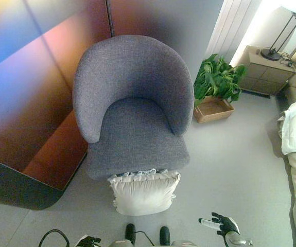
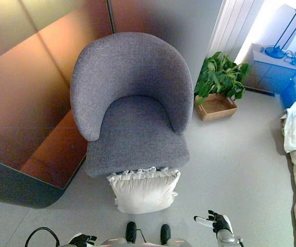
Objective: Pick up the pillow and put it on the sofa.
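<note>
1. The left hand (image 1: 87,241) barely shows at the bottom edge, low and left of the pillow; so little of it is in view that I cannot tell whether its fingers are spread or curled.
2. The white square pillow with a frilled top edge (image 1: 144,192) stands on the grey floor (image 1: 230,170), leaning against the front of the grey fabric tub-shaped sofa chair (image 1: 132,103). Its seat is bare. The pillow's long axis runs left to right across the view, parallel to the seat's front edge.
3. The right hand (image 1: 221,224) hovers low and right of the pillow, well apart from it, fingers spread and holding nothing, tips pointing left towards the pillow.
4. The pillow lies between the two hands, ahead of both; the left looks slightly nearer, probably.
5. Further right stand a green leafy plant in a wooden box (image 1: 215,87) and a lamp on a beige cabinet (image 1: 271,62).
</note>
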Available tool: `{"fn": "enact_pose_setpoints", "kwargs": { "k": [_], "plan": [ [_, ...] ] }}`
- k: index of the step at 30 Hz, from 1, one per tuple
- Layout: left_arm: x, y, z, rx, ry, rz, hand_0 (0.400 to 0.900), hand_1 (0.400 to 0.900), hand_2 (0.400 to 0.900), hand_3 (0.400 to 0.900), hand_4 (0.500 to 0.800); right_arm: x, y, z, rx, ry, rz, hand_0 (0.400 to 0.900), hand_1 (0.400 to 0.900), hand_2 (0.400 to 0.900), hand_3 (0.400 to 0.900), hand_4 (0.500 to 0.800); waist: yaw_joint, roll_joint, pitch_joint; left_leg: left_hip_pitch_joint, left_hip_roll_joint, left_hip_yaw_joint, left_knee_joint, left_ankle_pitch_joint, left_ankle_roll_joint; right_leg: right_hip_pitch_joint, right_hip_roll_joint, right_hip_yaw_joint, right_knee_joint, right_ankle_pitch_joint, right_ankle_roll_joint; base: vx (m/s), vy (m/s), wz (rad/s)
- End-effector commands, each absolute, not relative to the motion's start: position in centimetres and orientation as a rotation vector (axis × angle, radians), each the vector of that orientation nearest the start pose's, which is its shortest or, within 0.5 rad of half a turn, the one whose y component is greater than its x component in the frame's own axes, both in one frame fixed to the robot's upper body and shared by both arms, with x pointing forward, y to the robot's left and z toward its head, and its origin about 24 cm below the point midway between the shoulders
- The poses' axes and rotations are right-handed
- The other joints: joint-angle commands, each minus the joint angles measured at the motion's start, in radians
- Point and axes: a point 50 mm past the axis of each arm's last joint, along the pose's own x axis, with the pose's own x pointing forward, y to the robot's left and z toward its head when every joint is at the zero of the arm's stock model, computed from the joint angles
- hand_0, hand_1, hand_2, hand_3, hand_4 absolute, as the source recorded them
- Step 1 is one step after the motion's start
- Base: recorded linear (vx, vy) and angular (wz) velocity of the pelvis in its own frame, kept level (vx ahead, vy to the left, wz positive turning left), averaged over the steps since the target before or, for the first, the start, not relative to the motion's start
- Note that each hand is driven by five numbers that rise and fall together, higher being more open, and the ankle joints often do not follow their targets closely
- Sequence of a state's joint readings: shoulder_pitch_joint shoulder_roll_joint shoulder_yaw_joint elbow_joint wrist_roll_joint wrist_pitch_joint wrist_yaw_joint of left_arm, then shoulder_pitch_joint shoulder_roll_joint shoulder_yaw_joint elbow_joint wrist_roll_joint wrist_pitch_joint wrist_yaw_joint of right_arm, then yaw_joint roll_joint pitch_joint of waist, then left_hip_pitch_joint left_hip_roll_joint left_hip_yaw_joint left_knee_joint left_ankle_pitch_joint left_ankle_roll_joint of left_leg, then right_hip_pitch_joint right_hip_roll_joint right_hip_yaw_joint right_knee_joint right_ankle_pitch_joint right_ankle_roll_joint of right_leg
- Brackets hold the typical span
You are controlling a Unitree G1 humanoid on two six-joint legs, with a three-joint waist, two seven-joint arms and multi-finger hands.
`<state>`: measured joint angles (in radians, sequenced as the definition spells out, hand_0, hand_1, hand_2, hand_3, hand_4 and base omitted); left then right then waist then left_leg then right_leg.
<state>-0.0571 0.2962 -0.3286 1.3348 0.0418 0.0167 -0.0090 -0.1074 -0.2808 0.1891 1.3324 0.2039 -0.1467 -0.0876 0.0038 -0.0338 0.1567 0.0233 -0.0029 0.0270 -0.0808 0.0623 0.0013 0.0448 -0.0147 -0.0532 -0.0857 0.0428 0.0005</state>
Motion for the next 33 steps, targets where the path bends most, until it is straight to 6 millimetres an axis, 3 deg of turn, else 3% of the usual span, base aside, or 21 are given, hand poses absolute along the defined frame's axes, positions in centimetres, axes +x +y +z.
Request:
{"fn": "enact_pose_setpoints", "kwargs": {
  "k": [1, 6, 11, 14, 21, 25, 28, 33],
  "plan": [
    [10.2, 25.3, -15.6, 0.517, 1.280, -0.060, 0.900, 0.900, 0.900, 0.900, 0.800, 15.0, -27.7, -12.9, -0.321, 0.946, -0.266, 0.900, 0.900, 0.900, 0.900, 0.800, 0.003, 0.002, 0.004, 0.015, -0.043, 0.007, -0.006, -0.058, 0.018, -0.023, -0.003, -0.039, -0.002, 0.034, 0.073, 0.00, 0.000, 0.00],
    [11.1, 25.5, -15.3, 0.519, 1.254, -0.048, 0.900, 0.900, 0.900, 0.900, 0.800, 16.1, -27.8, -12.4, -0.322, 0.906, -0.263, 0.900, 0.900, 0.900, 0.900, 0.800, 0.002, 0.009, 0.032, -0.005, -0.043, 0.007, -0.006, -0.050, 0.016, -0.042, -0.005, -0.036, 0.001, 0.040, 0.072, -0.02, -0.012, 0.00],
    [13.0, 25.8, -14.7, 0.500, 1.218, -0.025, 0.900, 0.900, 0.900, 0.900, 0.800, 18.9, -28.4, -10.7, -0.333, 0.809, -0.272, 0.900, 0.900, 0.900, 0.900, 0.800, -0.002, 0.025, 0.094, -0.053, -0.043, 0.006, -0.006, -0.035, 0.015, -0.094, -0.009, -0.030, 0.012, 0.047, 0.070, -0.10, -0.027, 0.01],
    [14.5, 26.0, -14.1, 0.486, 1.186, -0.021, 0.900, 0.900, 0.900, 0.900, 0.800, 21.5, -29.5, -8.7, -0.346, 0.716, -0.303, 0.900, 0.900, 0.900, 0.900, 0.800, 0.000, 0.042, 0.148, -0.102, -0.045, 0.005, -0.006, -0.022, 0.015, -0.144, -0.012, -0.028, 0.021, 0.053, 0.067, -0.12, -0.024, 0.00],
    [15.9, 27.1, -13.0, 0.454, 1.078, -0.033, 0.900, 0.900, 0.900, 0.900, 0.800, 25.6, -33.2, -3.2, -0.381, 0.539, -0.384, 0.900, 0.900, 0.900, 0.900, 0.800, 0.005, 0.075, 0.248, -0.200, -0.058, -0.014, -0.006, 0.008, 0.010, -0.239, -0.017, -0.031, 0.040, 0.061, 0.062, -0.09, -0.007, 0.07],
    [18.3, 27.6, -11.6, 0.411, 0.990, -0.019, 0.900, 0.900, 0.900, 0.900, 0.800, 28.0, -35.0, 0.6, -0.399, 0.440, -0.410, 0.900, 0.900, 0.900, 0.900, 0.800, 0.011, 0.093, 0.302, -0.264, -0.065, -0.023, -0.006, 0.032, 0.009, -0.316, -0.022, -0.039, 0.079, 0.060, 0.061, -0.07, -0.001, 0.04],
    [19.4, 27.6, -11.0, 0.395, 0.954, -0.015, 0.900, 0.900, 0.900, 0.900, 0.800, 29.0, -36.3, 3.4, -0.415, 0.366, -0.429, 0.900, 0.900, 0.900, 0.900, 0.800, 0.016, 0.103, 0.339, -0.312, -0.067, -0.027, 0.002, 0.051, 0.006, -0.370, -0.027, -0.049, 0.111, 0.061, 0.062, -0.06, -0.010, 0.01],
    [19.3, 26.9, -11.1, 0.365, 0.930, -0.011, 0.900, 0.900, 0.900, 0.900, 0.800, 30.4, -38.0, 7.9, -0.446, 0.252, -0.451, 0.900, 0.900, 0.900, 0.900, 0.800, 0.021, 0.122, 0.363, -0.396, -0.071, -0.034, 0.015, 0.080, 0.001, -0.460, -0.031, -0.060, 0.151, 0.062, 0.063, -0.03, 0.029, -0.03]
  ]
}}
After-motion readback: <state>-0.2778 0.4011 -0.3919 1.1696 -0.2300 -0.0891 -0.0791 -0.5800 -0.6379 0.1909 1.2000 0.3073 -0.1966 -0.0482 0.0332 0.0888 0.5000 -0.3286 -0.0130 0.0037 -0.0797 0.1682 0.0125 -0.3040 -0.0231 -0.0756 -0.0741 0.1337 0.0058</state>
